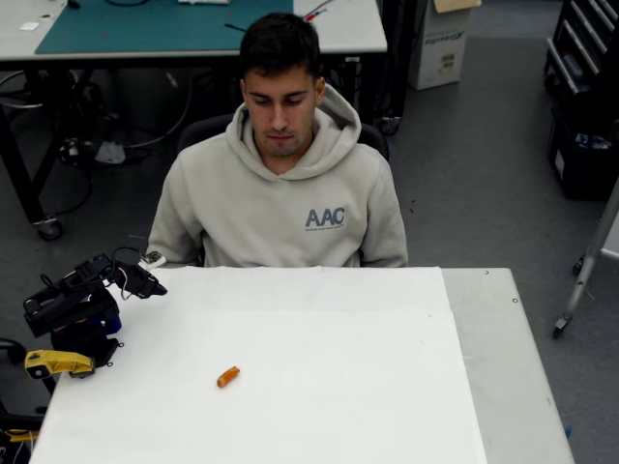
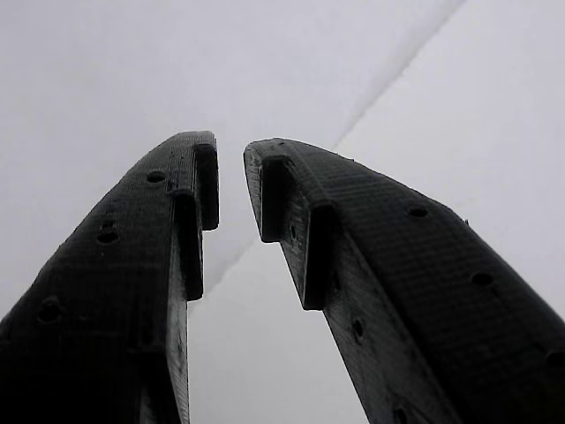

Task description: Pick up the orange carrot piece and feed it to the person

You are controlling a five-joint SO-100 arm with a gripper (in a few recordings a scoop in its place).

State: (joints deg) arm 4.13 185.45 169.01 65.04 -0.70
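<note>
On the white tabletop (image 1: 319,387), toward its left half in the overhead view, the orange carrot piece (image 1: 227,376) lies flat, its long axis running diagonally from lower left to upper right. Behind the far edge sits the person (image 1: 282,193), head tipped down. At the left edge the black arm is folded up, its claw (image 1: 155,287) well apart from the carrot. From the wrist camera, the claw (image 2: 231,163) holds nothing, its two dark fingers (image 2: 132,256) parted by only a narrow gap.

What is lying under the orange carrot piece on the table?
The orange carrot piece lies directly on a white sheet that covers most of the table. The grey tabletop shows at the right in the overhead view; what the sheet covers beneath the carrot cannot be seen.
</note>
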